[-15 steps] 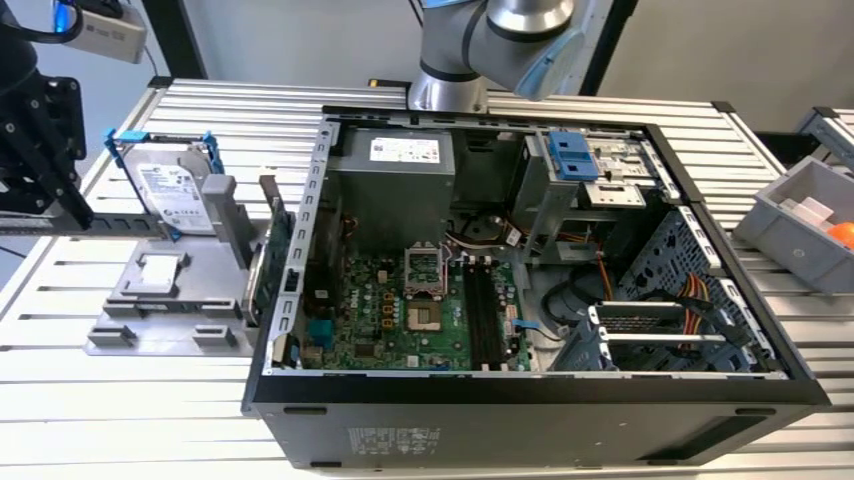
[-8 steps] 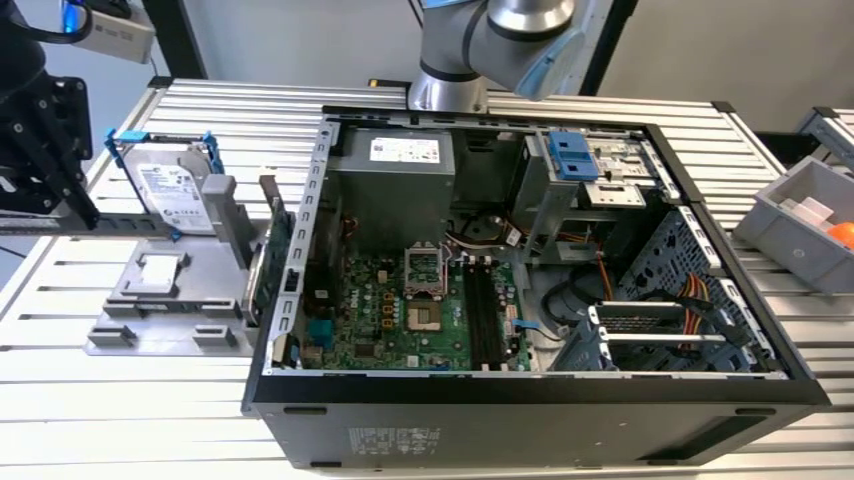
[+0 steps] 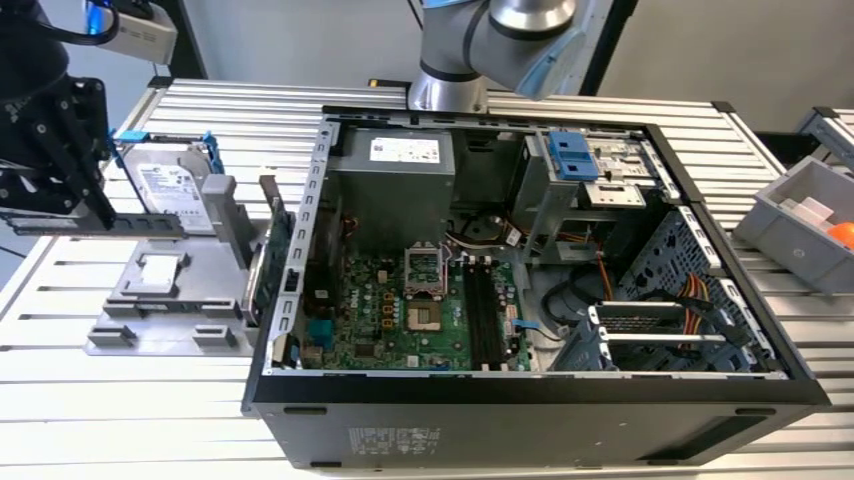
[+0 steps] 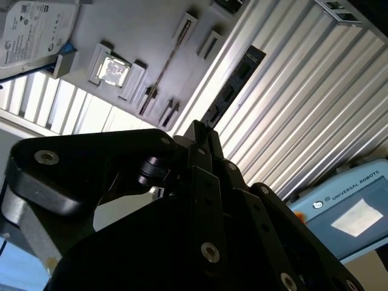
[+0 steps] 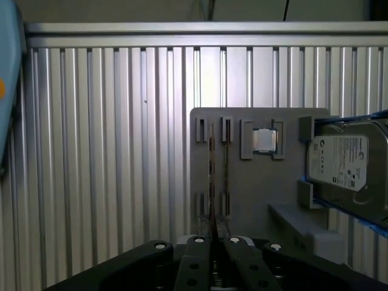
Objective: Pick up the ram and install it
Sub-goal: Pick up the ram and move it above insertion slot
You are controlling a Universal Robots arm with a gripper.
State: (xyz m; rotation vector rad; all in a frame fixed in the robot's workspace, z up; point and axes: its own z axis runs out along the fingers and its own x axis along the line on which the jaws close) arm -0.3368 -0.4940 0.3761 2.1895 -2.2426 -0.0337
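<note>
Gripper (image 4: pixel 200 140) clamped on the middle of the ram (image 4: pixel 234 83), which it holds level in the air over the grey parts holder (image 3: pixel 187 310), near the slatted tabletop's (image 3: pixel 80 410) edge at the exterior view's left. Hard drive (image 3: pixel 167 185) stands upright in the holder. Open computer case (image 3: pixel 534 400), motherboard (image 3: pixel 387 320) exposed, occupies the tabletop's middle.

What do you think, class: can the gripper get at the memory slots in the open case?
Probably yes. The case lies open, and the memory slots face up with nothing over them. The gripper, holding the ram, is beside the case, outside its wall.
</note>
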